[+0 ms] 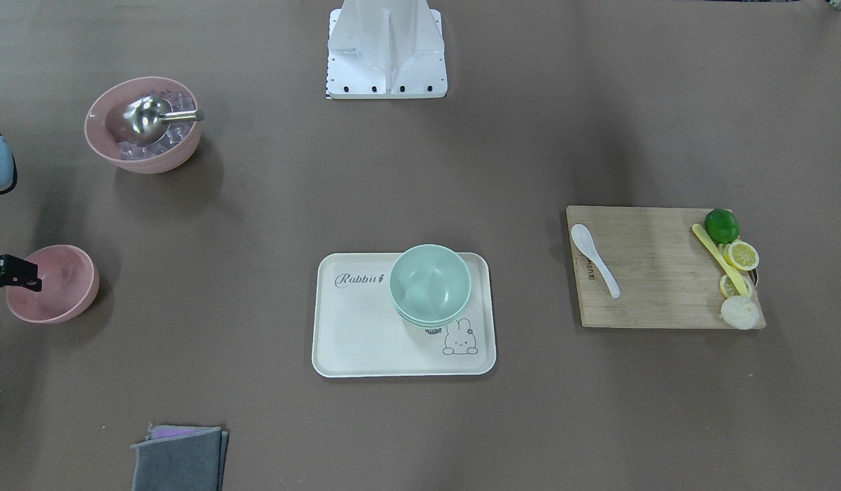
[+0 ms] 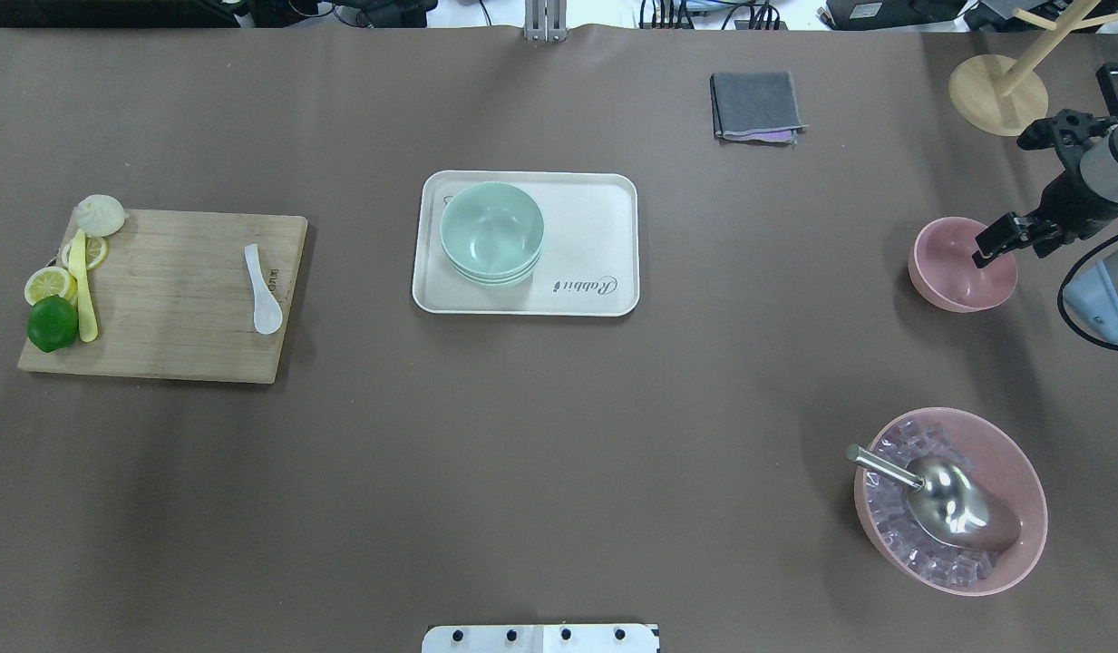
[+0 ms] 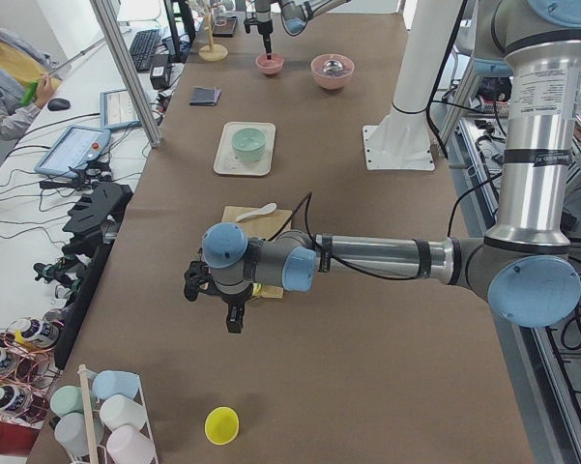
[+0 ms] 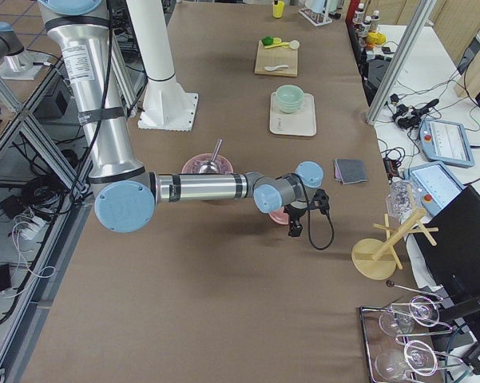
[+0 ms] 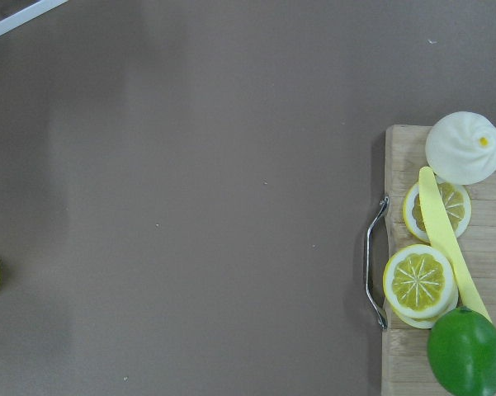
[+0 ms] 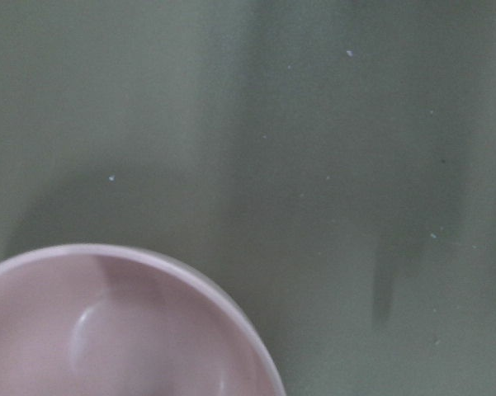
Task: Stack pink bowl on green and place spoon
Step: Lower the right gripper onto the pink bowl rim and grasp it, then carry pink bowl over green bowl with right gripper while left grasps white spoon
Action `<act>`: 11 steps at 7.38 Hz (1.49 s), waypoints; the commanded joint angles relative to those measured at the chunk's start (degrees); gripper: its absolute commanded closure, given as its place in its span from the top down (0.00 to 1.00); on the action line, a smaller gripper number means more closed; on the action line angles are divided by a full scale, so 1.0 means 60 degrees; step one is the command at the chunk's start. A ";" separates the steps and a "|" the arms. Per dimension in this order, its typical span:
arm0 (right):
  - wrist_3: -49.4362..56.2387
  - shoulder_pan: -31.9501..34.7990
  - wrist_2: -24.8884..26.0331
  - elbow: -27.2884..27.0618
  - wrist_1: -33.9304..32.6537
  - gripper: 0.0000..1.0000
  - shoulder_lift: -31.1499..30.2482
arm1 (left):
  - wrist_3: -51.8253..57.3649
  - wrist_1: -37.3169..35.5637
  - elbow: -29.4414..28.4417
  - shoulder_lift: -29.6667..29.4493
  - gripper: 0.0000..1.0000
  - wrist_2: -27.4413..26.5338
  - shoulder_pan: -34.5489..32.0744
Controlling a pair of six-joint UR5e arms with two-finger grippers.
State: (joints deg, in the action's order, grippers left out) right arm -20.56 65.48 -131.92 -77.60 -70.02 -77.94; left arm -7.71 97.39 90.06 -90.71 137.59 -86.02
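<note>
A small empty pink bowl (image 2: 962, 268) stands on the table at the far right of the overhead view, and at the left of the front view (image 1: 55, 286). My right gripper (image 2: 996, 240) hovers over its rim, apparently open and empty. The right wrist view shows only the bowl's rim (image 6: 107, 330) at the bottom left. Stacked green bowls (image 2: 491, 231) sit on a white tray (image 2: 595, 218) at the centre. A white spoon (image 2: 262, 290) lies on a wooden cutting board (image 2: 178, 299) at the left. My left gripper (image 3: 234, 314) shows only in the left side view, beyond the board's end; I cannot tell whether it is open.
A large pink bowl (image 2: 948, 499) with ice cubes and a metal scoop stands at the near right. A lime (image 2: 53, 324), lemon slices, a yellow knife and a bun sit on the board's left end. A grey cloth (image 2: 756, 106) and a wooden stand (image 2: 998, 91) are at the far right.
</note>
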 commanded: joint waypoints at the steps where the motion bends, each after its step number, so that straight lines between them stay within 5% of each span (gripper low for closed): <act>1: -0.0015 -0.0162 0.0043 0.0014 0.0082 1.00 0.0056 | -0.0063 0.0274 -0.0070 0.0001 0.98 0.0051 0.0011; 5: -0.0059 -0.0147 -0.0045 -0.0119 0.0126 1.00 -0.0061 | -0.0195 0.1781 -0.0142 0.0192 0.98 0.0051 0.0040; 6: -0.0117 -0.0147 -0.0045 -0.0075 0.0112 0.65 -0.0091 | -0.0268 0.2699 -0.0272 0.0250 0.98 0.0051 0.0156; 7: -0.0147 -0.0147 -0.0045 -0.0045 0.0126 0.06 -0.0091 | -0.0878 0.2940 -0.0302 0.0221 0.98 0.0037 0.0360; 9: -0.0364 -0.0045 -0.0613 -0.0379 0.0112 0.00 0.0054 | -0.1889 0.3044 -0.0230 -0.0215 0.98 -0.0066 0.1136; 11: -0.2667 -0.0015 -0.0937 -0.1534 -0.0020 0.00 0.0813 | -0.3818 0.3030 -0.0157 -0.1050 0.98 -0.0095 0.1910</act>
State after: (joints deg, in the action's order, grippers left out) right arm -27.99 65.26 -136.11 -82.84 -69.78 -75.94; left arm -23.71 115.50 88.80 -94.14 137.20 -77.70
